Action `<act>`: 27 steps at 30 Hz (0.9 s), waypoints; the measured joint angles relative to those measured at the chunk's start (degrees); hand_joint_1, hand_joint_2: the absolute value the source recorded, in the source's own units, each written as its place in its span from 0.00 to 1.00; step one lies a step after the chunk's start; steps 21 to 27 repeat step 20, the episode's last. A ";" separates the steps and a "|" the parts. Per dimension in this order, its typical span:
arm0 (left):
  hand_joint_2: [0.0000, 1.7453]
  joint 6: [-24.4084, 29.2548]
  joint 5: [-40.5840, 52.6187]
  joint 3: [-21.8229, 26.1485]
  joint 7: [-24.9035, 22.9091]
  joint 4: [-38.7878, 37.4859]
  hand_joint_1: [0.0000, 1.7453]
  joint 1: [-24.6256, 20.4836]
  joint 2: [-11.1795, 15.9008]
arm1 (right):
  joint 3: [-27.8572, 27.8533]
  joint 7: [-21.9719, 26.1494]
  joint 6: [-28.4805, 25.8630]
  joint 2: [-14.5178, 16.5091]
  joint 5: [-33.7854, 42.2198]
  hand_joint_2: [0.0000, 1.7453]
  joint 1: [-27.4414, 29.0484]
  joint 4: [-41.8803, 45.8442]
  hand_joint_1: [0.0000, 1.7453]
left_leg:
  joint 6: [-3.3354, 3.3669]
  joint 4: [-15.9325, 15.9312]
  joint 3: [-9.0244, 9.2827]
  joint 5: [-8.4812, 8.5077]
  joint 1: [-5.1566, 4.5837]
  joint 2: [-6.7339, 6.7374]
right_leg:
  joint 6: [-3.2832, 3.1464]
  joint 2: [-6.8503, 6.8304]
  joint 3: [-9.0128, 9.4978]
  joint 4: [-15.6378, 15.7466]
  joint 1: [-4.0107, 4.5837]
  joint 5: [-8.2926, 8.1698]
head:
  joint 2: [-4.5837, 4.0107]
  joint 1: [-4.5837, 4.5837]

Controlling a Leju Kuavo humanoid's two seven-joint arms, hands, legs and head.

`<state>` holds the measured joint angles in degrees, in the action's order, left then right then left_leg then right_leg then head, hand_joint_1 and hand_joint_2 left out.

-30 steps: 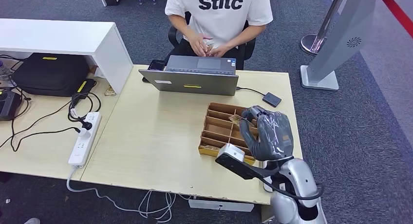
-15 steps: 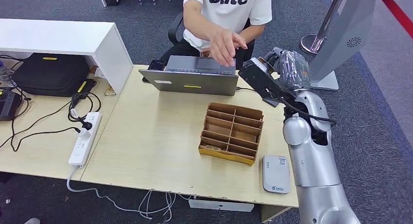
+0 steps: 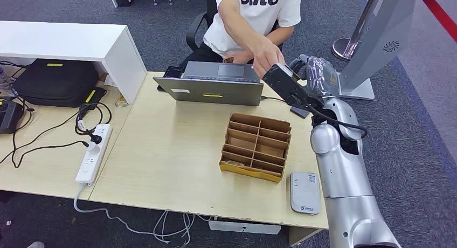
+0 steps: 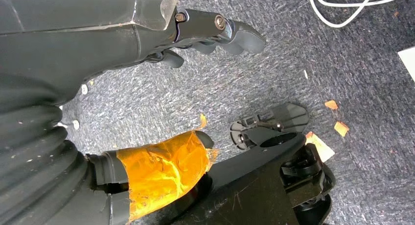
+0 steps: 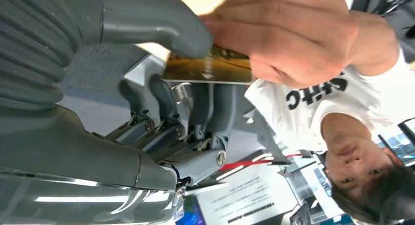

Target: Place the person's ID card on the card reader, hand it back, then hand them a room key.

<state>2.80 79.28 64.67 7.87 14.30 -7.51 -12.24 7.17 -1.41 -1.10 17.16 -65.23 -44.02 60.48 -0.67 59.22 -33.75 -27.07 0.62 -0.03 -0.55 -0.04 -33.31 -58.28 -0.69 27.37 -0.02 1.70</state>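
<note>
Fingers first: in the head view your right hand [image 3: 315,75] is raised past the far edge of the desk [image 3: 172,151] toward the seated person, whose hand [image 3: 268,54] reaches in and meets it above the laptop [image 3: 215,86]. You cannot see the card from here; the wrist housing covers the grip. The wooden organiser [image 3: 256,145] and the white card reader [image 3: 305,192] sit well back, near your side of the desk.

Your left wrist view shows the left hand [image 4: 215,32] hanging over carpet, its fingers loosely curled and holding nothing.

Your right wrist view settles it: the thumb [image 5: 161,27] presses the room key [image 5: 208,68] against the darker fingers [image 5: 147,95], while the person's fingers already close on its far end. Hold the arm steady and loosen only once they clearly pull; don't tug back. The card's print is too blurred to read, so calling it the key is my judgement.
</note>
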 joint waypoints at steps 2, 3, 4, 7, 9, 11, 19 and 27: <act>1.00 0.00 0.00 -0.01 -0.01 0.00 0.00 0.00 0.00 | -0.03 0.04 0.02 0.01 0.08 1.00 0.00 -0.02 0.00 | 0.00 0.00 0.00 0.00 0.00 0.00 | 0.00 0.00 0.00 0.00 0.00 0.00 | 0.00 0.00; 1.00 0.01 0.00 -0.01 -0.01 0.00 0.00 0.00 0.00 | -0.10 0.13 0.06 0.03 0.27 1.00 -0.01 -0.05 0.00 | 0.00 0.00 0.00 0.00 0.00 0.00 | 0.00 0.00 0.00 0.00 0.00 0.00 | 0.00 0.01; 1.00 0.01 -0.01 -0.02 -0.05 0.00 0.00 0.00 0.00 | -0.47 0.55 0.33 0.15 1.33 1.00 -0.05 -0.21 0.00 | 0.00 0.00 0.00 0.00 0.00 0.00 | 0.00 0.00 0.00 0.00 0.00 0.00 | 0.00 0.00; 1.00 0.04 -0.05 -0.02 -0.22 -0.03 0.00 0.00 0.01 | -3.01 2.87 1.82 0.84 7.98 1.00 -0.19 -1.14 0.00 | 0.00 0.00 0.00 0.01 0.00 -0.01 | 0.00 -0.01 0.00 0.00 0.00 0.00 | 0.00 0.00; 1.00 0.04 -0.06 -0.02 -0.38 -0.13 0.00 -0.01 0.02 | -6.54 5.07 3.13 1.29 14.97 1.00 -0.41 -2.37 0.00 | 0.00 0.01 0.00 0.01 0.00 -0.01 | 0.00 -0.01 0.00 0.00 0.00 0.00 | 0.00 0.01; 1.00 -0.01 0.01 -0.02 -0.49 -0.23 0.00 -0.03 0.04 | -10.96 7.13 4.48 1.26 21.79 1.00 -0.63 -3.98 0.00 | 0.01 0.02 0.00 0.01 -0.01 -0.02 | 0.01 -0.01 0.00 0.01 0.00 -0.01 | 0.00 0.01; 1.00 -0.01 0.13 -0.04 -0.42 -0.29 0.00 -0.05 0.31 | -39.77 15.25 8.41 -10.63 50.36 1.00 7.79 -16.74 0.00 | 0.09 0.05 0.00 -0.08 -0.01 -0.40 | 0.09 -0.35 0.10 0.17 -0.01 0.06 | 0.00 0.00; 1.00 0.01 0.13 -0.04 -0.41 -0.29 0.00 -0.04 0.31 | -41.05 15.81 8.90 -11.30 51.58 1.00 8.59 -17.58 0.00 | 0.11 0.05 0.00 -0.09 -0.01 -0.40 | 0.09 -0.36 0.11 0.18 0.00 0.07 | 0.00 0.00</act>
